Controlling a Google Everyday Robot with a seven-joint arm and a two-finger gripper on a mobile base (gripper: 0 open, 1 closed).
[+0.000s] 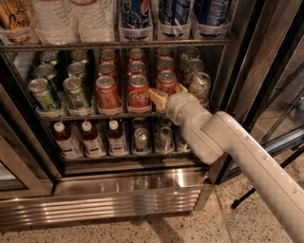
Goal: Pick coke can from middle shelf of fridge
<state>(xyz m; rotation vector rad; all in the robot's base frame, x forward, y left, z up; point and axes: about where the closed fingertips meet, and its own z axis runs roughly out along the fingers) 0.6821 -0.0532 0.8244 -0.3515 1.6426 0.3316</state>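
Observation:
The fridge [118, 197] stands open, with a steel base grille. Its middle shelf [90, 115] holds rows of green, red and silver cans. My gripper [167, 91] reaches in at the right of this shelf. It is open, with one finger [157, 97] left of the front coke can [166, 80] of the right red row and the other finger just right of it. That can stands upright on the shelf between the fingers. Two more front coke cans [138, 92] [107, 91] stand to its left.
Green cans [76, 92] fill the left lanes and a silver can [199, 84] stands just right of the gripper. Small brown bottles [90, 137] and cans sit on the rack below, tall bottles [135, 14] above. The door frame [247, 71] rises at the right.

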